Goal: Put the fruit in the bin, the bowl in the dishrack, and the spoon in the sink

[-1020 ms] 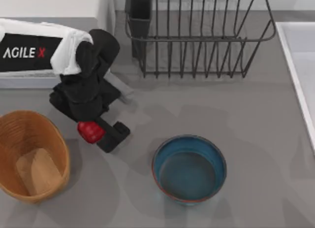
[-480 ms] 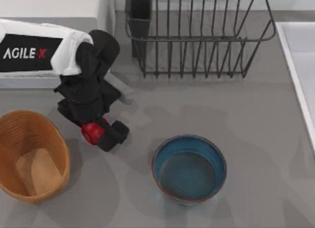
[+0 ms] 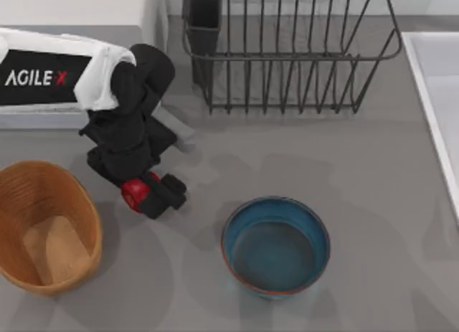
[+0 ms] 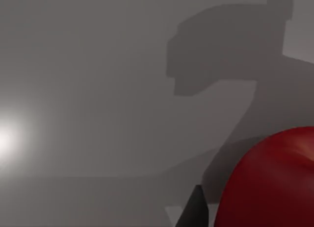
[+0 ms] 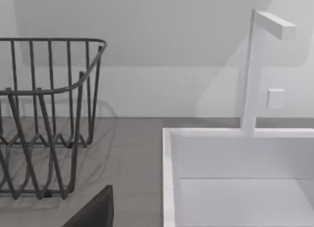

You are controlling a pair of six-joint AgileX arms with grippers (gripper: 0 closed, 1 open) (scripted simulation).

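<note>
My left gripper (image 3: pixel 149 193) is shut on the small red fruit (image 3: pixel 133 192), held just right of the tan wicker bin (image 3: pixel 43 228) and left of the blue bowl (image 3: pixel 276 244). In the left wrist view the fruit (image 4: pixel 274 183) bulges close by, beside a dark fingertip (image 4: pixel 196 212), with the gripper's shadow on the grey table below. The bowl stands upright on the table in front of the dark wire dishrack (image 3: pixel 287 56). The white sink (image 3: pixel 437 88) runs along the right edge. The spoon is out of view. A dark part of my right gripper (image 5: pixel 93 212) shows near the dishrack (image 5: pixel 44 119) and the sink (image 5: pixel 235 178).
A white appliance (image 3: pixel 79 6) stands at the back left behind my left arm. A black utensil cup (image 3: pixel 204 20) sits at the dishrack's left corner. A white faucet (image 5: pixel 255 70) rises behind the sink. Grey table lies between the bowl and the dishrack.
My left gripper has closed on the fruit, staying nearly in place. The bowl and the bin have not moved.
</note>
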